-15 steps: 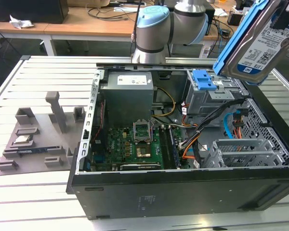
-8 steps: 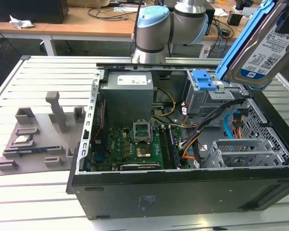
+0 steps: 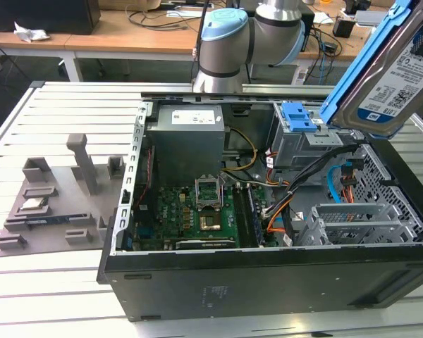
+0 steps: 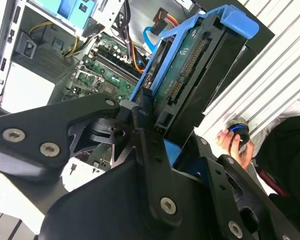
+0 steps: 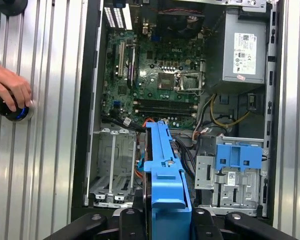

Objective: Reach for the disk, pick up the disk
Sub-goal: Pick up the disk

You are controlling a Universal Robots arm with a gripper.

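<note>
The disk (image 3: 395,77) hangs tilted in the air above the open computer case (image 3: 268,282), at the exterior view's upper right. Its silver body, white-and-blue label and blue bracket all show. In the second wrist view my gripper (image 4: 160,135) is shut on the disk (image 4: 190,75), black fingers (image 4: 145,115) pressing its blue-framed sides, with the green circuit board and connector facing the camera. The first wrist view has the disk (image 5: 162,165) edge-on between the gripper's (image 5: 165,215) black fingers, over the case's drive bays.
Below lie the motherboard (image 3: 190,211), the power supply (image 3: 187,141) and a silver drive cage with a blue latch (image 3: 299,116). A person's hand (image 5: 10,87) rests on a round black-and-blue knob on the slatted table. A grey fixture (image 3: 56,204) with small parts sits at the exterior view's left.
</note>
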